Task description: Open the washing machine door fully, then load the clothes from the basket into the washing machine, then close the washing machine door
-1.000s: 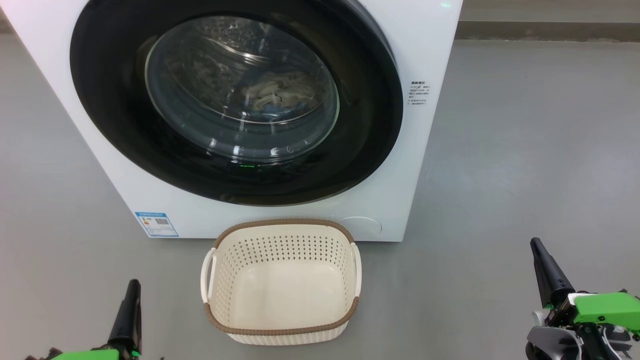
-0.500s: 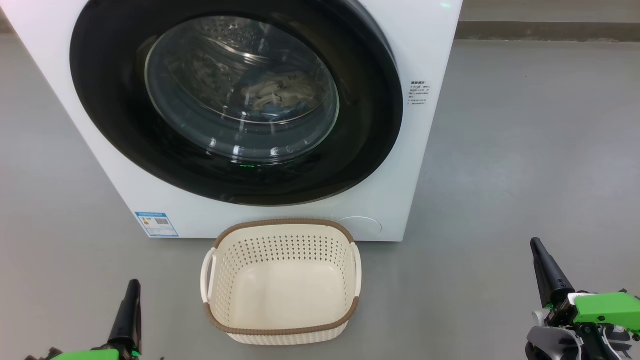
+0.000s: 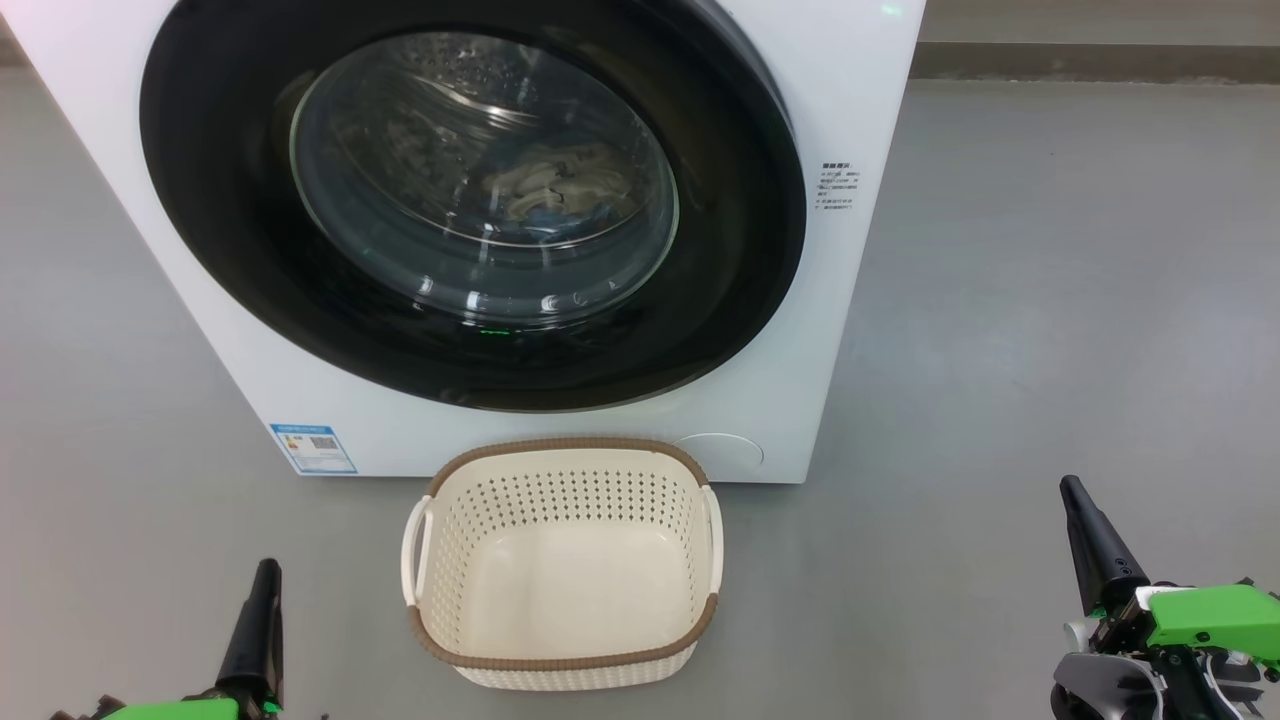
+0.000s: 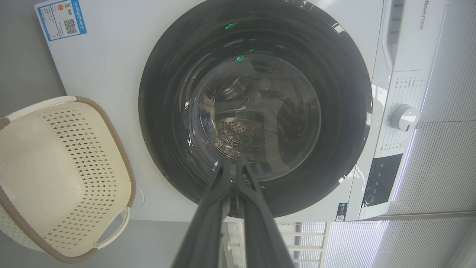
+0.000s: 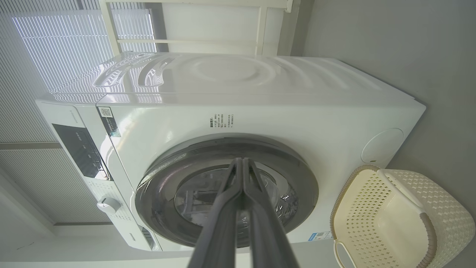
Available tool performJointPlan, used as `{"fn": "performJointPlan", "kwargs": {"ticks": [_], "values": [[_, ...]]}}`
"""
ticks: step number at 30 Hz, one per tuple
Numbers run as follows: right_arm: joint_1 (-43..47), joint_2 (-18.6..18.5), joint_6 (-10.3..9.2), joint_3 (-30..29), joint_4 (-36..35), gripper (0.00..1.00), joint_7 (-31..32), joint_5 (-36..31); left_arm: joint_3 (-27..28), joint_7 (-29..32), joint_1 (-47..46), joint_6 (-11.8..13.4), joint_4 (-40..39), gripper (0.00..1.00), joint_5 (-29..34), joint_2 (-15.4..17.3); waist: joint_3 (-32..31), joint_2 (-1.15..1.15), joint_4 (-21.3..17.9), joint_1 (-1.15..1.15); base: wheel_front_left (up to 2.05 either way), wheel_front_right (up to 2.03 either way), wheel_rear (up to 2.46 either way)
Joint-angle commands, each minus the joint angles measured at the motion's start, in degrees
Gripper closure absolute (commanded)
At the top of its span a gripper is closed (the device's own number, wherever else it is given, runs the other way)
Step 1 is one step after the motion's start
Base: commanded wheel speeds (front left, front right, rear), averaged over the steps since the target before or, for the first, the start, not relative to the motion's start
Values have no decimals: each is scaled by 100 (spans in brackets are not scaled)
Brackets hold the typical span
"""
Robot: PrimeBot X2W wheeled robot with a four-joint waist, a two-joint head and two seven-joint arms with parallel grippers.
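Note:
The white washing machine (image 3: 860,100) stands ahead with its round black-rimmed door (image 3: 220,230) closed flat against the front. Through the glass, clothes (image 3: 545,185) lie inside the drum. The cream basket (image 3: 565,565) with a brown rim sits on the floor before the machine, and it is empty. My left gripper (image 3: 262,580) rests low at the left, shut, holding nothing. My right gripper (image 3: 1075,495) rests low at the right, also shut and empty. In the left wrist view the door (image 4: 346,123) and basket (image 4: 55,175) appear beyond the shut fingers (image 4: 215,197). The right wrist view shows the machine (image 5: 260,108), door (image 5: 301,178) and basket (image 5: 390,219).
Grey floor (image 3: 1050,300) spreads around the machine on both sides. A blue label (image 3: 313,448) sits at the machine's lower left front and a round filter cover (image 3: 722,450) at its lower right. The control panel with a knob (image 4: 404,117) is on the machine's upper front.

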Motion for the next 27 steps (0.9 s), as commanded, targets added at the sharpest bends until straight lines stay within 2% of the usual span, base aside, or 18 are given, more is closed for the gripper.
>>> {"fn": "performJointPlan", "kwargs": {"ticks": [1, 27], "values": [[-207, -56, 10, 110, -166, 100, 20, -9, 153, 35, -247, 3, -182, 100, -47, 51, 0, 0, 0, 0, 0, 0, 0], [-207, -53, 10, 106, -166, 100, 24, -13, 152, 35, -247, 3, -182, 100, -47, 51, 0, 0, 0, 0, 0, 0, 0]]}}
